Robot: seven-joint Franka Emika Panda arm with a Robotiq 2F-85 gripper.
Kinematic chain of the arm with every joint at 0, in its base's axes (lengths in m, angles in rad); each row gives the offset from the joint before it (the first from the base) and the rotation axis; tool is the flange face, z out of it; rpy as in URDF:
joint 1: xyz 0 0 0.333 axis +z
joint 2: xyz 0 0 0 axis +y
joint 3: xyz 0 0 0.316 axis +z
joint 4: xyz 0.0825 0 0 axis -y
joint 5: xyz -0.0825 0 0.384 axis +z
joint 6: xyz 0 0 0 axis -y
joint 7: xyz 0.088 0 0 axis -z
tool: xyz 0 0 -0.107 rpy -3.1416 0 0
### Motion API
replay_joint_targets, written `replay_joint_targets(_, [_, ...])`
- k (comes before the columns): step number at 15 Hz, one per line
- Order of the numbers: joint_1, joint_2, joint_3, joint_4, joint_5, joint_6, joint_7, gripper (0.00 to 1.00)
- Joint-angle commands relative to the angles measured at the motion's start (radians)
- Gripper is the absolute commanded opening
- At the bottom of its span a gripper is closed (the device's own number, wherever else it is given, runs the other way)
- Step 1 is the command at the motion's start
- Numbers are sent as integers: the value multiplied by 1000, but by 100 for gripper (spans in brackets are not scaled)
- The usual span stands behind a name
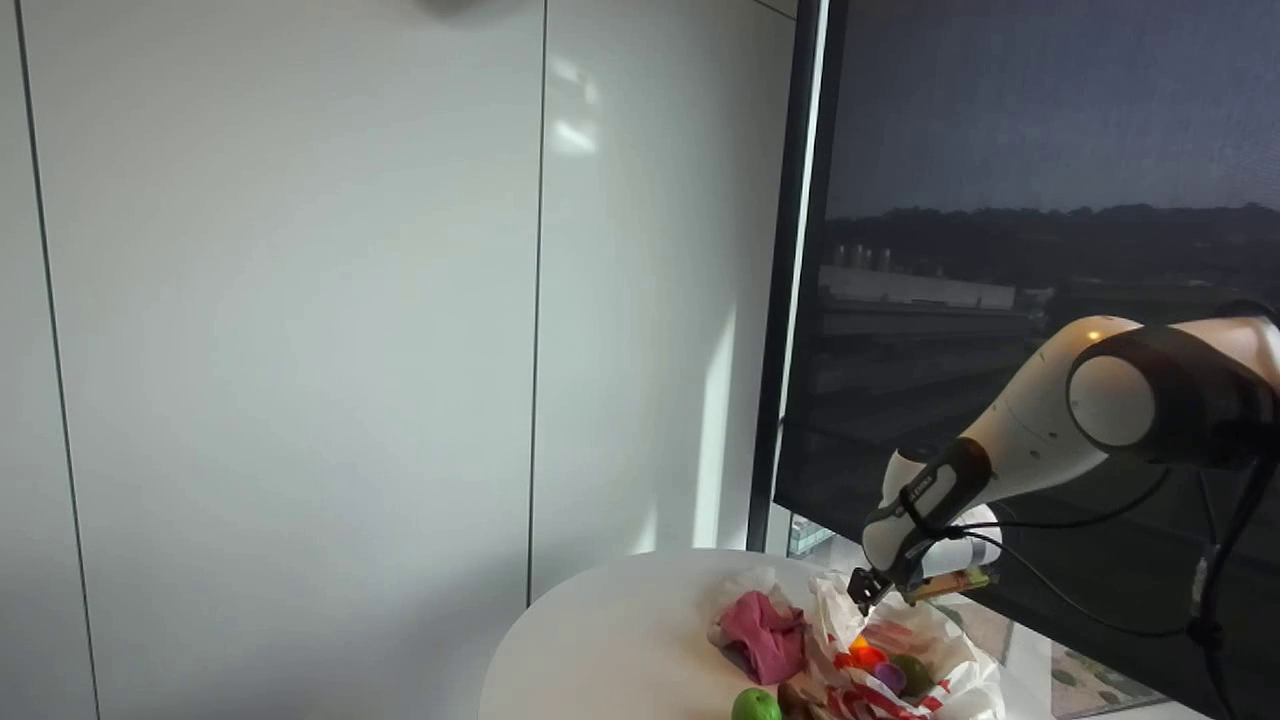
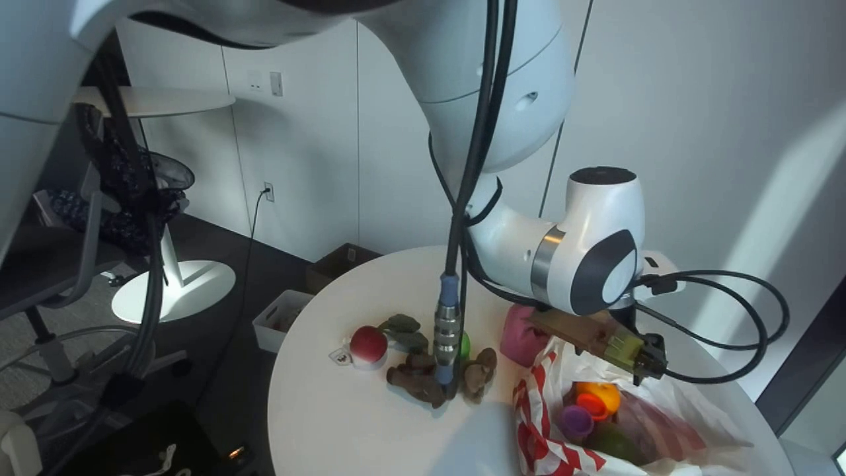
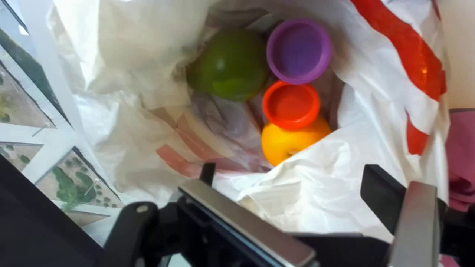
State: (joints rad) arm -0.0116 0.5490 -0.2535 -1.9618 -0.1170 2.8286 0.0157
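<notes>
My gripper (image 3: pixel 291 180) hangs open above a white plastic bag with red stripes (image 3: pixel 130 141), its fingers wide apart and nothing held between them. The bag's crumpled white side shows behind the gap; I cannot tell whether a finger touches it. Inside the bag lie a dark green fruit (image 3: pixel 228 66), a purple cup (image 3: pixel 298 52), a small red cup (image 3: pixel 291 105) and an orange fruit (image 3: pixel 293 142). The red cup overlaps the orange fruit, whose lower side is covered by a bag fold. In both exterior views the gripper (image 1: pixel 868 590) is over the bag (image 2: pixel 548 430).
A pink cloth-like item (image 1: pixel 765 638) sits beside the bag on the round white table (image 2: pixel 350 430). Brown lumpy items (image 2: pixel 416 382), a red apple-like fruit (image 2: pixel 369 344), a dark green leafy thing (image 2: pixel 403 330) and a green fruit (image 1: pixel 756 704) are also there. A window (image 1: pixel 1000 250) stands close behind.
</notes>
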Motion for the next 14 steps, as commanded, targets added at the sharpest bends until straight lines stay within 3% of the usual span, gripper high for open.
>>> replay_joint_targets(1, [62, 74, -110, 76, -71, -112, 177, 100])
replay_joint_targets(5, [32, 129, -57, 124, -42, -202, 232, 100])
replay_joint_targets(14, [27, 302, -73, 288, -15, -248, 397, 100])
